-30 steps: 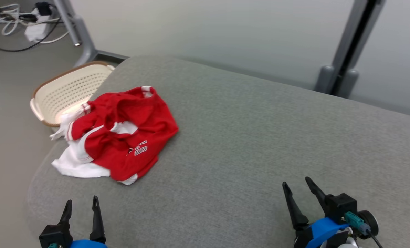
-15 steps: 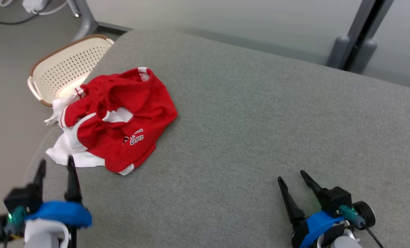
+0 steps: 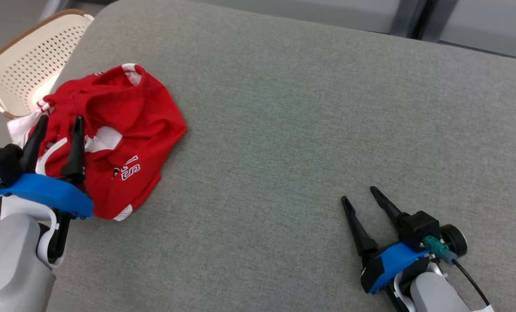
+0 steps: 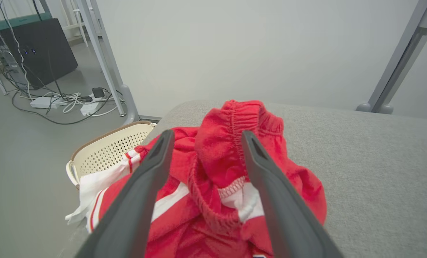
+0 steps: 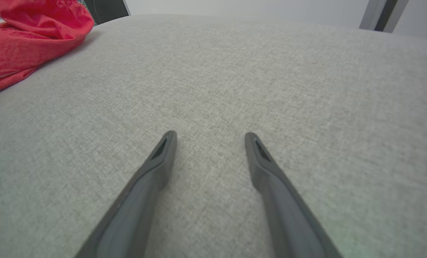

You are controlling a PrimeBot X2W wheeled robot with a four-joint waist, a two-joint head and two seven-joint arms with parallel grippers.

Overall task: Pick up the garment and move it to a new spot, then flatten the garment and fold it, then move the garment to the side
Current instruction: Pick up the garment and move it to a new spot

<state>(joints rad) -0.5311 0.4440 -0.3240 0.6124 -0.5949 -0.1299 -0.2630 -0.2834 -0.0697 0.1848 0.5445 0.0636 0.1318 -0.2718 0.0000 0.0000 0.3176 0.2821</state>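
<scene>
Left jaws: apart at full spread, nothing clamped. Their two long dark fingers point(image 4: 145, 186) straddle a raised fold of the red and white crumpled knit garment point(image 3: 128, 117). In the left wrist view the gathered elastic band stands up between them. We cannot tell whether the tips touch cloth or hang just above it.

Right jaws: also apart and empty, fingers point(image 5: 156, 168) low over a bare part of the grey fabric-covered bench point(image 3: 283, 108), well apart from the garment.

Garment position: heaped at the bench's left side, with its white part spilling toward that edge. Past the edge and lower down sits a cream perforated plastic basket with a brown rim point(image 3: 19, 65) (no part of the task, as we read it).

Key relation: the garment lies straight ahead of and under the left jaws, and far to the left of the right jaws, so the left arm is plainly nearer. The heap's long axis seems to run away from the robot, roughly in line with the left fingers, so those jaws would close across it.

Judgement: first step, the pick-up; grasp not yet made. The next move calls for a short descent and a close on the fold.
</scene>
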